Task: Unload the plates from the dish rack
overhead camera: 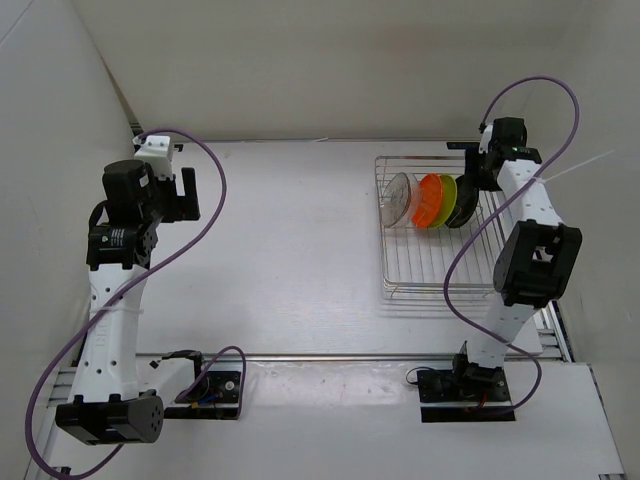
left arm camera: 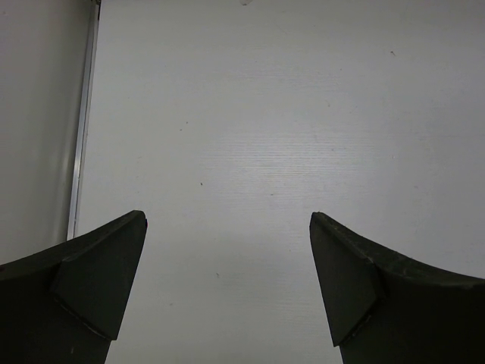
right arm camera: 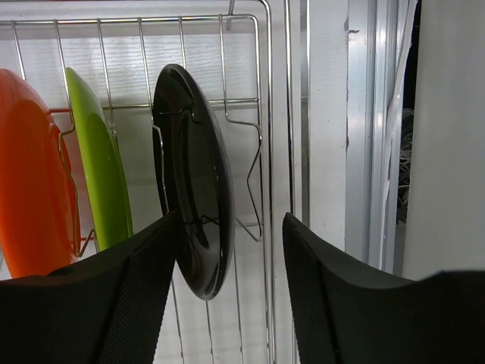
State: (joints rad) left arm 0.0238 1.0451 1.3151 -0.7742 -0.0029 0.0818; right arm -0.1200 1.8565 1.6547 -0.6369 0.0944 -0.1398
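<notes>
Right wrist, right fingers [right arm camera: 125, 303] half open, astride black plate [right arm camera: 201, 174] rim

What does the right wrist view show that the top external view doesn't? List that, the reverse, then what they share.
Right wrist only: the black plate stands on edge between the jaws of the right gripper, with a gap on one side. Top external only: a clear plate, and the left gripper far from the rack. Both: the dish rack holding the black plate, yellow-green plate and orange plate.
</notes>
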